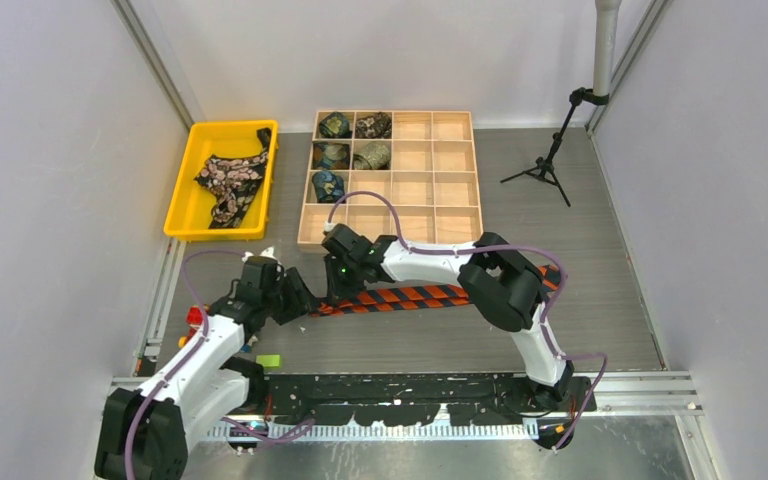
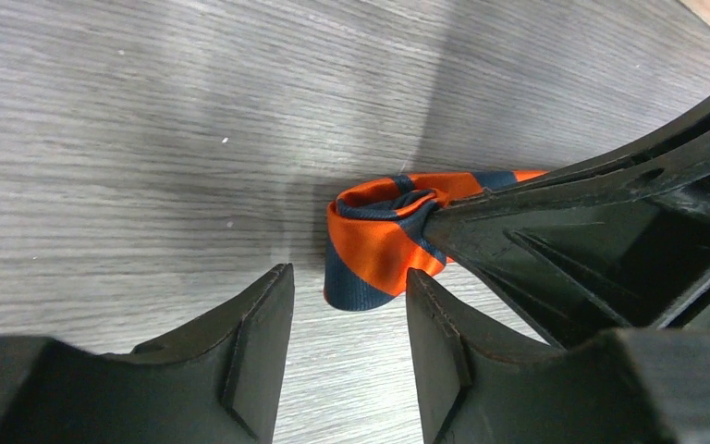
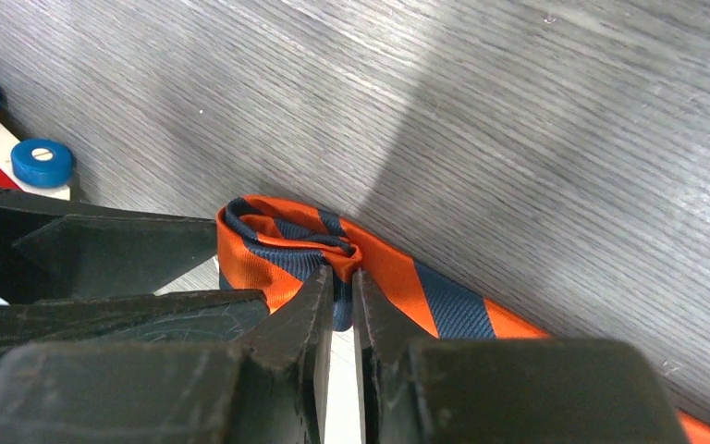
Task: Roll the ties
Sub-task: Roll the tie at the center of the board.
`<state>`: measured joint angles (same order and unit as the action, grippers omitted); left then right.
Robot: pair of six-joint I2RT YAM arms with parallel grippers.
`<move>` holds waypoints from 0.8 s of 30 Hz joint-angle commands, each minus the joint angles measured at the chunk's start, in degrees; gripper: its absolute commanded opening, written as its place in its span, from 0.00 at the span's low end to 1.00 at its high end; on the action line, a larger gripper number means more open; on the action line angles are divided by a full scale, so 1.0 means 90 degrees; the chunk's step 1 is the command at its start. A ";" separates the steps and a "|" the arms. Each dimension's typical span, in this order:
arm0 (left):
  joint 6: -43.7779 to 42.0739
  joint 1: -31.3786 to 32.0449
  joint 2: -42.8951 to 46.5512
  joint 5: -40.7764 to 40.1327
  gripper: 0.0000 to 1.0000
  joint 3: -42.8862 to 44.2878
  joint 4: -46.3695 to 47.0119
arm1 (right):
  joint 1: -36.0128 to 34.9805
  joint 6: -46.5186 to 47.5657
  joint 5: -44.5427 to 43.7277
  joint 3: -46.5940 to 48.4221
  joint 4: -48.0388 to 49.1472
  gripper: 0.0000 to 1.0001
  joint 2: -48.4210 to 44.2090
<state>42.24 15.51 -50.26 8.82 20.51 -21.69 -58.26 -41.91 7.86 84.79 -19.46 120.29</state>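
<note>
Table (image 1: 600, 260) first: it carries everything I am working with, and most of the job lies on its left half. The wooden tray (image 1: 452, 157) at the far side holds five rolled ties (image 1: 371, 155), all in its two left columns; the other compartments I can see hold nothing. I count those five as done. The yellow bin (image 1: 185, 190) to the left of the tray has the floral tie (image 1: 228, 182) lying crumpled and unrolled in it, so that one is untouched.

The striped tie (image 1: 415, 295), orange and dark blue, lies stretched flat across the table in front of the tray, running right from under my two wrists. Nearly all of its length is still flat. Only its left end is turned over into a small coil (image 2: 379, 236), a turn or two at most, so I judge this roll barely begun.

My right gripper (image 3: 342, 277) is pinched tight on the right edge of that coil, its jaws almost together with fabric caught between them. My left gripper (image 2: 349, 305) is about half open and holds nothing, its fingertips on either side of the coil's left end. What remains, as I read it, is winding the long tail, placing the roll in a compartment, then doing the floral one.
</note>
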 commanded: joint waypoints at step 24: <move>0.0690 -0.0638 -0.0525 0.1137 0.19 -0.0705 0.1656 | 0.0037 0.0080 -0.0062 -0.0400 0.0434 0.16 0.0147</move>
<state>47.81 9.93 -53.47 17.06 14.70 -10.79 -57.91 -42.19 9.72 81.95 -14.11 120.29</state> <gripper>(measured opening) 0.229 0.169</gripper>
